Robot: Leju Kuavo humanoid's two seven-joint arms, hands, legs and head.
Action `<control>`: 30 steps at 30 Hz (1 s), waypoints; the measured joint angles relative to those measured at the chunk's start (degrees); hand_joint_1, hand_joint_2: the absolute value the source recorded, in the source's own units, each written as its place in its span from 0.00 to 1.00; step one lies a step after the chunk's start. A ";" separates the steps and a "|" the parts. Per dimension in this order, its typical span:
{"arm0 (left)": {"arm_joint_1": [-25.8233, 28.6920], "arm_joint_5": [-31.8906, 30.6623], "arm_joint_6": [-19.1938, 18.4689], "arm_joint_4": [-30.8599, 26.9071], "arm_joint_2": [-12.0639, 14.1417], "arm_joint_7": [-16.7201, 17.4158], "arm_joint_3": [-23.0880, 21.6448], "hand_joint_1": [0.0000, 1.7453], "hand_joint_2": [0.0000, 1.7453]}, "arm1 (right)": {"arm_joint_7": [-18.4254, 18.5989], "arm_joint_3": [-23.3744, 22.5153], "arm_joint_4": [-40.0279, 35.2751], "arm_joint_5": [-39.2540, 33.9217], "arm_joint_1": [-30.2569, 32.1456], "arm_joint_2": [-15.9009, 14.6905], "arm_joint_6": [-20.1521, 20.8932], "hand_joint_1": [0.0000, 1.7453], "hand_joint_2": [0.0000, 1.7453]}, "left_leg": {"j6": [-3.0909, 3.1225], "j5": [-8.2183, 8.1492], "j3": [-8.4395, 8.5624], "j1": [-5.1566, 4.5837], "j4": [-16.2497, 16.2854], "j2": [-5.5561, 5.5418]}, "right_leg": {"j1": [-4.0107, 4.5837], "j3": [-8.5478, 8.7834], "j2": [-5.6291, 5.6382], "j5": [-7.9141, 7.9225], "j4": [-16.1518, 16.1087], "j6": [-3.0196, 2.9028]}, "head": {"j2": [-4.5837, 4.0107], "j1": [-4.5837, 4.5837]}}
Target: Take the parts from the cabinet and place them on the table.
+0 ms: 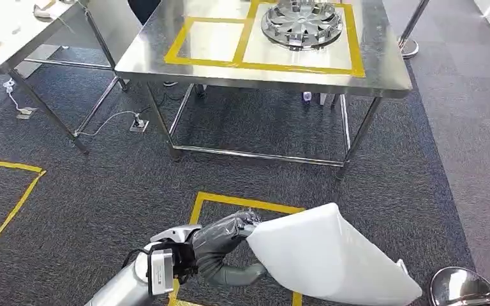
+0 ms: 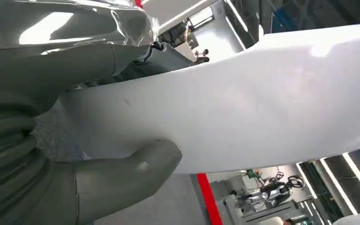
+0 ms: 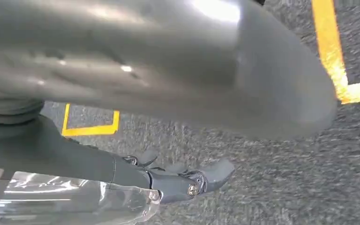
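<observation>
My left hand (image 1: 220,248) grips one end of a white curved panel (image 1: 325,261), low in the head view, above the carpet and well short of the steel table (image 1: 147,57). Up close, the thumb (image 2: 136,168) presses under the white panel (image 2: 262,103) and the fingers wrap over its edge. A silver hubcap (image 1: 302,24) lies in the right yellow-taped box on the table; the left taped box (image 1: 207,38) is bare. My right hand (image 3: 178,180) hangs over the carpet with its fingers stretched out, holding nothing. A silver post base shows at the lower right.
A second steel table (image 1: 13,32) stands at the far left. Cables and a socket (image 1: 139,124) lie on the carpet by the table legs. Yellow tape squares (image 1: 13,191) mark the floor. A post base (image 1: 408,48) stands at the table's right end.
</observation>
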 joint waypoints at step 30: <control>-0.88 0.07 1.33 1.05 0.37 0.57 -1.79 1.00 1.00 | -0.50 0.11 0.00 -0.35 0.39 0.42 0.22 0.00 0.00 | 0.24 1.42 2.05 -0.06 -1.15 -0.22 | -0.12 -0.26 0.24 0.87 -0.75 0.21 | 0.00 -0.43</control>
